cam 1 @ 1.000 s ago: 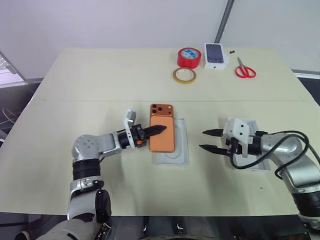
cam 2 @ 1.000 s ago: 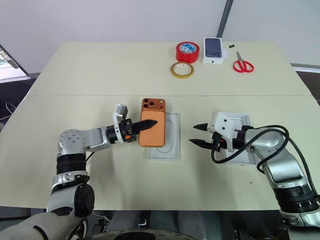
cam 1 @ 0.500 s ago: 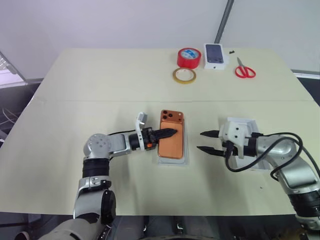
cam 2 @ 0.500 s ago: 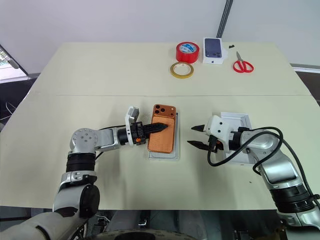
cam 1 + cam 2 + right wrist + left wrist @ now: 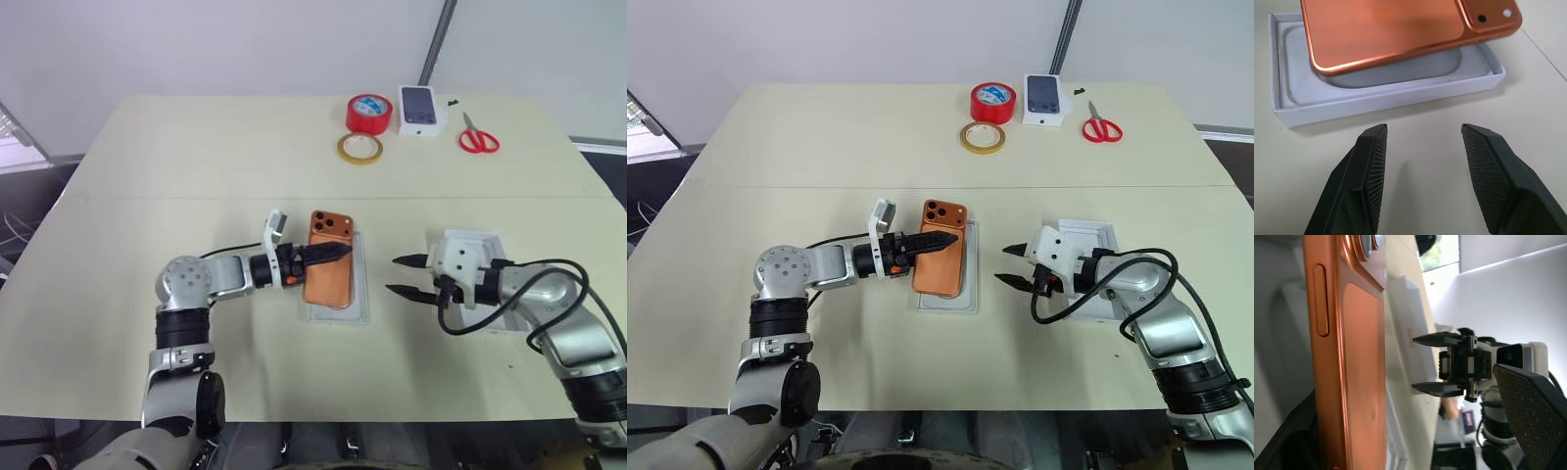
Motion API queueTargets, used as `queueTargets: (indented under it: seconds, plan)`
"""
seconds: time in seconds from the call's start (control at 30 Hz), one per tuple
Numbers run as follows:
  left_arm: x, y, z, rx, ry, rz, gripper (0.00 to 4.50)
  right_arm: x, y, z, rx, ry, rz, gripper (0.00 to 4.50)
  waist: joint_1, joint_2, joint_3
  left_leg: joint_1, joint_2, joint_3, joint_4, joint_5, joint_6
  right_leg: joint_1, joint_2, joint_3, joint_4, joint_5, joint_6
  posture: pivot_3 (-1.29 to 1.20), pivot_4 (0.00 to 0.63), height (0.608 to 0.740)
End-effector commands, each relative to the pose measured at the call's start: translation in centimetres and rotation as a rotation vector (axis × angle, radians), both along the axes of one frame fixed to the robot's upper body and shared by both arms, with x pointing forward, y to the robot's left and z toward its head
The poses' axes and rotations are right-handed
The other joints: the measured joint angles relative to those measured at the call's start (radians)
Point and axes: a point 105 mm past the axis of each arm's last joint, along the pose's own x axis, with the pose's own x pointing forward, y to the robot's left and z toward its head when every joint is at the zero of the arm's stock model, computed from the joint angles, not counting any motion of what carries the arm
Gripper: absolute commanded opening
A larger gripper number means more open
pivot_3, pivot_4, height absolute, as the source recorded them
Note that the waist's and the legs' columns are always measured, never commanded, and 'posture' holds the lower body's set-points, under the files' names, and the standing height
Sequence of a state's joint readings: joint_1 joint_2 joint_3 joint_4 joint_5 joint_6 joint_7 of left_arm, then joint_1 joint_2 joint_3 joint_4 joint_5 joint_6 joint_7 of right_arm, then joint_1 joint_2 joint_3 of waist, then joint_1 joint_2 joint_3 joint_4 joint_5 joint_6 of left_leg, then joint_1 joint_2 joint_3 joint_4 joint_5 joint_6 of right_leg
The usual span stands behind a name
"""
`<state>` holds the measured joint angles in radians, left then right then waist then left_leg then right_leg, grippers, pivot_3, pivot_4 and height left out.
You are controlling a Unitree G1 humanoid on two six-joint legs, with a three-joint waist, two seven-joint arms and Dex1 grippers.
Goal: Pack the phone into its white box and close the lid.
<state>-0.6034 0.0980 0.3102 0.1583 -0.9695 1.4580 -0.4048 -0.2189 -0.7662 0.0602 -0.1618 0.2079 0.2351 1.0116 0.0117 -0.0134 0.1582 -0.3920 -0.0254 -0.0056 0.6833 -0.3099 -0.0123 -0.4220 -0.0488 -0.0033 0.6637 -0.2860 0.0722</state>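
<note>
The orange phone (image 5: 328,262) lies back up and askew over the white box (image 5: 362,297), its left long edge sticking out past the rim. My left gripper (image 5: 331,257) reaches in from the left and stands open. One finger (image 5: 1283,440) is under the phone's edge, the other finger (image 5: 1533,421) is well clear of its back. In the right wrist view the phone (image 5: 1386,29) sits tilted above the box (image 5: 1376,95). My right gripper (image 5: 404,275) is open and empty, a short way right of the box. The white lid (image 5: 1095,233) lies under my right hand.
At the table's far edge are a red tape roll (image 5: 370,113), a tan tape ring (image 5: 361,148), a small white box printed with a dark phone (image 5: 419,106) and red scissors (image 5: 478,137). Bare tabletop lies in front of the box.
My left gripper carried the phone right, over the box, then opened and let it go. The right gripper has kept still.
</note>
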Motion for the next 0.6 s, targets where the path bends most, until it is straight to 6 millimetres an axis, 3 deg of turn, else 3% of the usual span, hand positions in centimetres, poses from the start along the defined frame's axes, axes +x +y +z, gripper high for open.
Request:
queueTargets:
  seconds: [0.03,0.27,0.6]
  plan:
    - [-0.3,-0.2,1.5,-0.006,-0.053,-0.016,4.47,0.5,0.7,0.9,0.014,-0.048,0.015,2.54,0.0,0.0,0.0,0.0,0.0,0.0,0.0,0.0,0.0,0.0,0.0,0.0,0.0,0.0,0.0,0.0,0.15,0.74]
    - [-0.1,-0.4,0.5,0.105,0.02,0.002,4.47,0.8,1.3,0.6,0.023,-0.049,0.024,2.54,0.0,0.0,0.0,0.0,0.0,0.0,0.0,0.0,0.0,0.0,0.0,0.0,0.0,0.0,0.0,0.0,0.15,0.74]
    - [0.1,-0.8,0.6,0.122,0.085,-0.014,4.47,0.8,1.9,0.2,0.026,-0.049,0.033,2.54,-0.001,0.0,0.0,0.0,0.0,0.0,0.001,0.0,0.0,0.0,0.0,0.0,0.001,0.0,0.0,0.0,0.15,0.74]
